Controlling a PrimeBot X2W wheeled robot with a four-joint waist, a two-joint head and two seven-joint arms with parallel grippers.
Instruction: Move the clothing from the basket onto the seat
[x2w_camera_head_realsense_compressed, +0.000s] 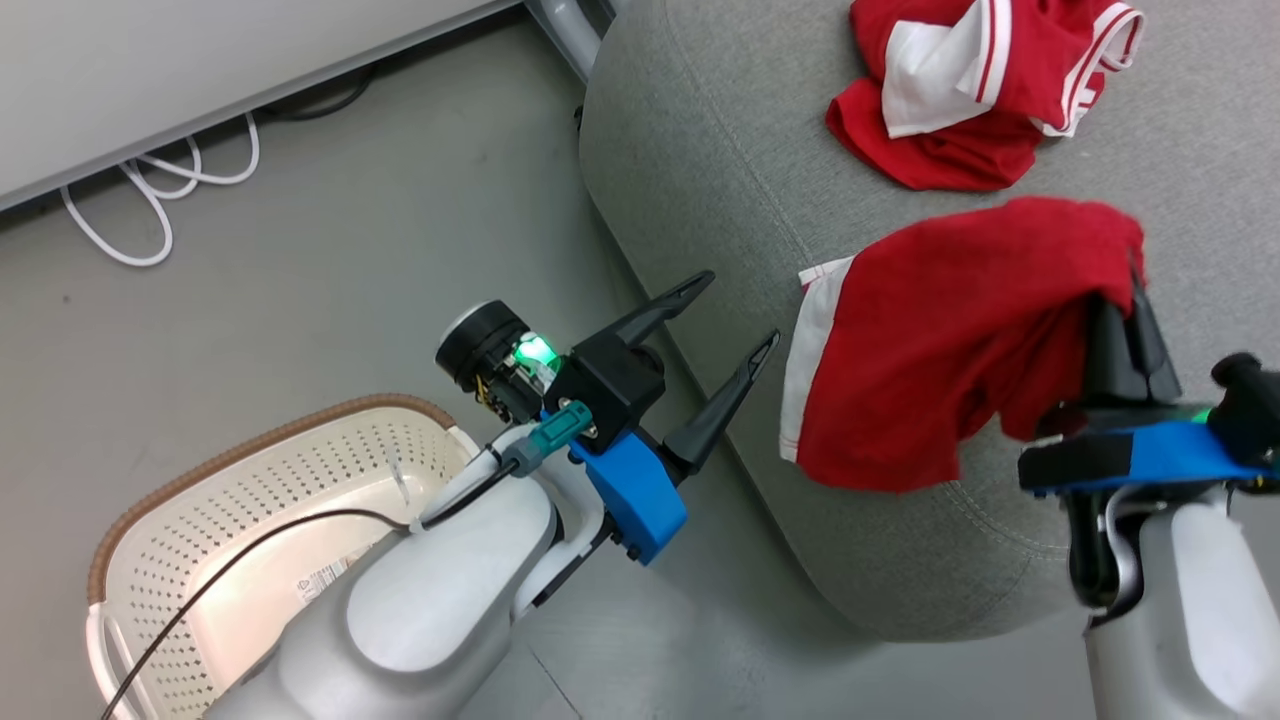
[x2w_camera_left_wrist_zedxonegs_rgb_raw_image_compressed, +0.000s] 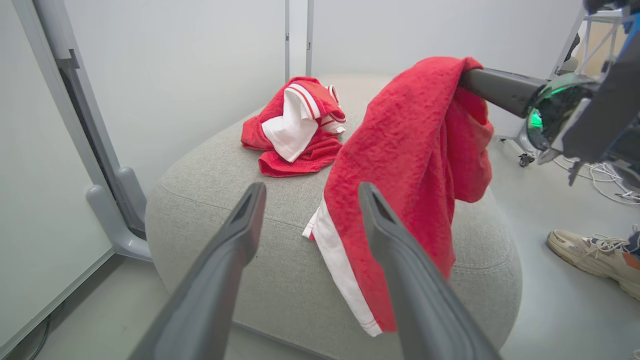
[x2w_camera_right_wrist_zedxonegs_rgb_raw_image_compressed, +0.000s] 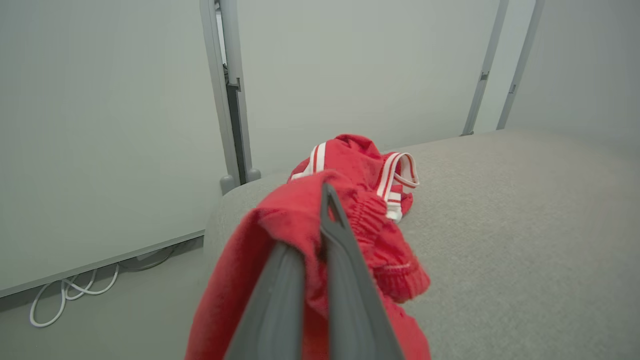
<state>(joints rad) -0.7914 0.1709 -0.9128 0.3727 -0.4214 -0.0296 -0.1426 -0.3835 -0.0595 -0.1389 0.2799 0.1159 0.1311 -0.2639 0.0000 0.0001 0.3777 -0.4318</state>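
Out of sight
The red garment (x2w_camera_head_realsense_compressed: 930, 340) covered the fingertips of the right gripper (x2w_camera_head_realsense_compressed: 1130, 290); the left forearm (x2w_camera_head_realsense_compressed: 440, 590) hid part of the basket (x2w_camera_head_realsense_compressed: 200, 480).

White cables (x2w_camera_head_realsense_compressed: 150, 205) loop on the grey floor (x2w_camera_head_realsense_compressed: 350, 280) beneath a pale wall panel (x2w_camera_head_realsense_compressed: 150, 70). A grey post (x2w_camera_left_wrist_zedxonegs_rgb_raw_image_compressed: 112, 210) stands against the panel. A person's cream sneaker (x2w_camera_left_wrist_zedxonegs_rgb_raw_image_compressed: 590, 252) rests on the floor.

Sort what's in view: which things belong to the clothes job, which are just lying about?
Job: nearly all-red garment, held by right gripper; red-and-white garment; seat; basket; open left gripper.
Lying about: white cables; a person's shoe; grey partition post.
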